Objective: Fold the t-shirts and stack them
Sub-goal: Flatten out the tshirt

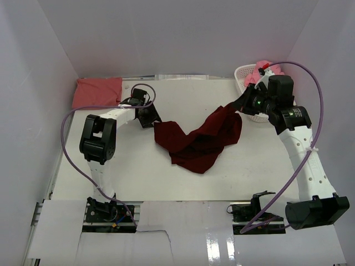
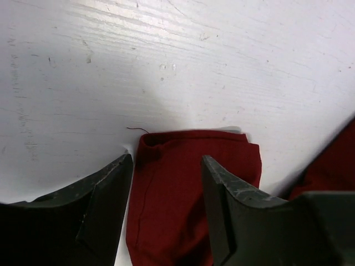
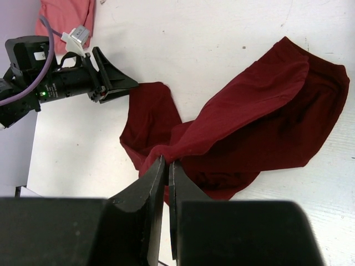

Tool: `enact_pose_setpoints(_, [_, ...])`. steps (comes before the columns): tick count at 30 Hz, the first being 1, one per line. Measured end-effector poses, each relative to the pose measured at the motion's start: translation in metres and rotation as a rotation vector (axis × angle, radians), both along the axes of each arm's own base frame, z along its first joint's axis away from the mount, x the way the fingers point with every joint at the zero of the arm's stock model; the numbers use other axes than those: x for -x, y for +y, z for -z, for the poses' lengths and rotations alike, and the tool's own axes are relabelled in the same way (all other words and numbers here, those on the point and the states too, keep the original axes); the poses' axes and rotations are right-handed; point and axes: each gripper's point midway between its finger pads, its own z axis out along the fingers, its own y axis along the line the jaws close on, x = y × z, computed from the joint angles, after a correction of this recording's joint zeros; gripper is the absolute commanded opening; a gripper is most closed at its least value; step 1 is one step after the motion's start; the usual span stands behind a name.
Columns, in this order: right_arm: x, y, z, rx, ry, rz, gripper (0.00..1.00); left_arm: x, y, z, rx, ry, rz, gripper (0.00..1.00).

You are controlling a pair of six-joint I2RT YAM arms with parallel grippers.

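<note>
- Desk [image 1: 266,172]: white work surface. It carries all three garments. No stack has been built on it yet.
- Maroon t-shirt [image 1: 197,141]: the largest garment. It lies crumpled at the centre of the desk, between the two arms. One end is drawn up toward the far right and one corner lies flat toward the left. It is not spread out and not folded. Judged status: the fold of this item is at its opening step, with both ends being taken up for spreading.
- Salmon t-shirt [image 1: 97,92]: a flat rectangle at the far left corner of the desk, well apart from the maroon one. It appears folded. Judged status: done, and usable as the base of the stack.
- Basket [image 1: 241,72]: white, perforated, at the far right of the desk. It holds the lighter pink t-shirt [image 1: 262,70], bunched. Judged status: not started.
- Right gripper [image 3: 167,162]: jaws pressed together, pinching a gathered ridge of the maroon t-shirt.
- Left gripper [image 2: 166,160]: jaws spread, one on each side of the flat maroon corner. No pinch is made.
- Remaining work, as judged: spread and fold the maroon, fold the lighter pink, stack all three.
</note>
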Motion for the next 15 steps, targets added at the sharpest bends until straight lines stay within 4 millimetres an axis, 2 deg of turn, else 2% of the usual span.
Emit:
enact_pose_setpoints(4, [0.002, 0.000, -0.002, -0.002, -0.008, -0.005, 0.08, -0.002, 0.000, 0.002, -0.050, -0.005, -0.004, 0.59])
enact_pose_setpoints(8, [0.006, 0.001, -0.002, -0.005, -0.011, -0.014, 0.08, -0.014, -0.003, 0.004, -0.123, -0.017, -0.006, 0.52])
enact_pose_setpoints(11, [0.007, 0.001, -0.002, -0.008, -0.010, -0.018, 0.08, -0.021, -0.005, 0.006, -0.172, -0.034, -0.008, 0.31])
enact_pose_setpoints(13, [0.008, 0.001, -0.003, -0.009, -0.011, -0.018, 0.08, -0.020, -0.002, 0.008, -0.204, -0.033, -0.008, 0.29])
enact_pose_setpoints(15, [0.008, 0.000, -0.002, -0.009, -0.010, -0.017, 0.08, -0.019, 0.000, 0.010, -0.223, -0.029, -0.015, 0.23])
